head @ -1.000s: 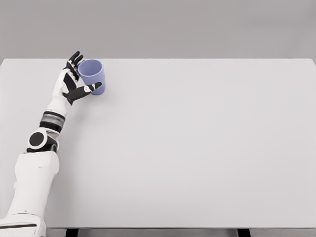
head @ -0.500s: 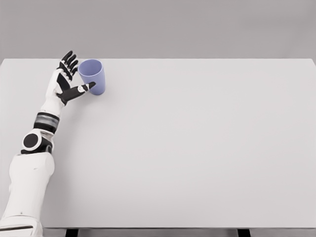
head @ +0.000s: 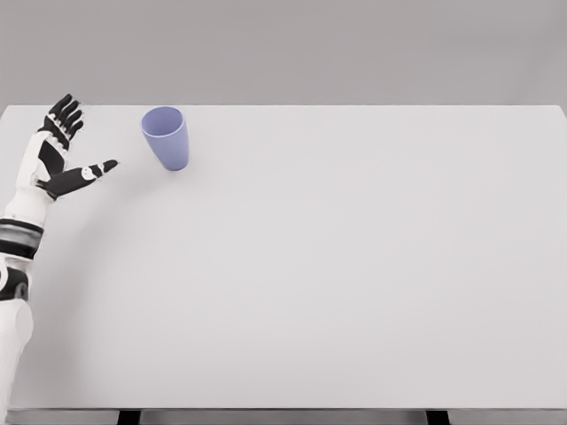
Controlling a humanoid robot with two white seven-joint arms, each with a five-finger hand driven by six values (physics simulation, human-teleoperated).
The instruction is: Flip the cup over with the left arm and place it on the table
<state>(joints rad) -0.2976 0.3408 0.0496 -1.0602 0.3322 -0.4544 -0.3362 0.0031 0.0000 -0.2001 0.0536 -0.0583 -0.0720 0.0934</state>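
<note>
Cup (head: 166, 137) upright on the surface (head: 354, 266), rim up.
We see our left hand (head: 55, 159) well left of it, fingers (head: 64, 111) spread, holding nothing.

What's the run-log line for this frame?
left hand: open, apart from cup | cup: upright, mouth up, on table | right arm: not in view

The left arm (head: 12, 292) is cut off by the left picture edge below the forearm; its upper part is out of frame. The counter (head: 354, 283) legs are cropped by the bottom edge. The cup (head: 166, 137) interior is partly hidden by its near wall.
</note>
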